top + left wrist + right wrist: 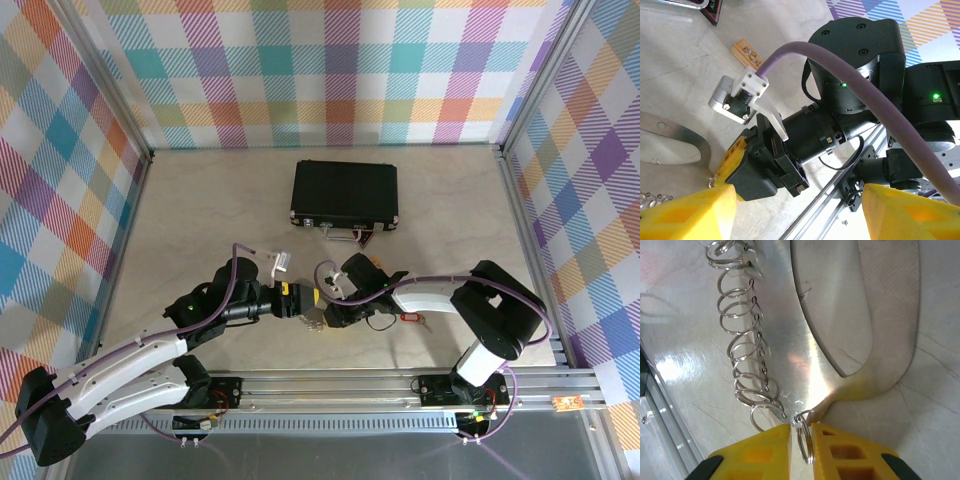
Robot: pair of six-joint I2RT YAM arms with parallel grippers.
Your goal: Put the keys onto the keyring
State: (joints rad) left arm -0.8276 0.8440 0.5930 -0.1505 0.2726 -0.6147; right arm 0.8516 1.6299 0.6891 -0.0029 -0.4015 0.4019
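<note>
Where the overhead camera looks down, I see the left gripper (303,300) and right gripper (332,314) nose to nose over the keyring (316,323) near the table's front edge, and the red-headed key (408,318) lies on the table beside the right forearm. From the left wrist, my yellow fingers (690,212) stand wide apart with nothing between them. From the right wrist, the fingers (850,452) are drawn to a narrow slit, closing around a small wire ring (805,442) at the keyring's corner.
</note>
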